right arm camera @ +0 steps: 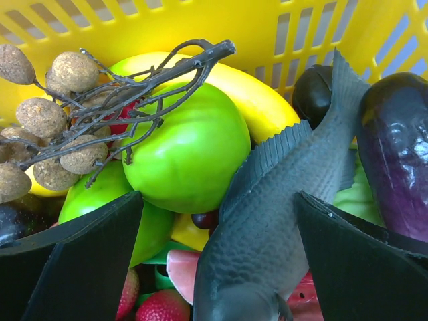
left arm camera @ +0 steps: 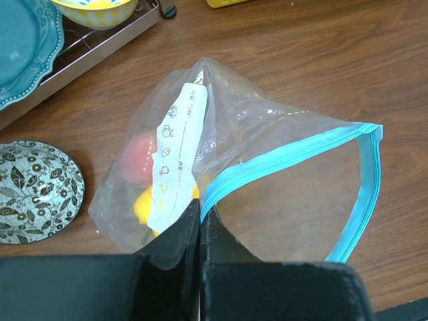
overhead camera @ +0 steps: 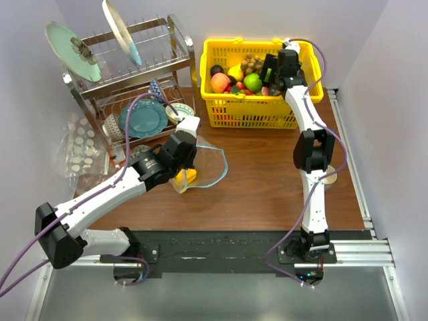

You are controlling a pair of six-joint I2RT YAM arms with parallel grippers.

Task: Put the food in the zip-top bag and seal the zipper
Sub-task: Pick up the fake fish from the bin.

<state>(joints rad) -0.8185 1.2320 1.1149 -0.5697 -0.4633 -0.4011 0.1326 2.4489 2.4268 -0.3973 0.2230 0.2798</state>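
The clear zip-top bag [left arm camera: 281, 194] lies on the wooden table with its mouth gaping. My left gripper [left arm camera: 199, 215] is shut on the near end of the teal zipper [left arm camera: 287, 155]. Inside the bag sit a red-pink piece [left arm camera: 137, 157] and a yellow piece [left arm camera: 142, 206] of food. From above, the bag [overhead camera: 208, 160] sits just right of the left gripper [overhead camera: 182, 177]. My right gripper [right arm camera: 219, 200] is open down inside the yellow basket [overhead camera: 247, 115], its fingers straddling a grey toy fish [right arm camera: 294, 187]. A green fruit [right arm camera: 184, 150], a purple eggplant [right arm camera: 401, 167] and a strawberry [right arm camera: 160, 304] lie around it.
A metal dish rack [overhead camera: 127, 80] with plates stands at the back left, holding a teal plate [left arm camera: 20, 47] and a yellow bowl [left arm camera: 93, 10]. A patterned dish [left arm camera: 37, 190] lies left of the bag. Crinkled dotted plastic [overhead camera: 83, 150] lies by the left wall. Brown longans [right arm camera: 47, 120] sit at the basket's middle back.
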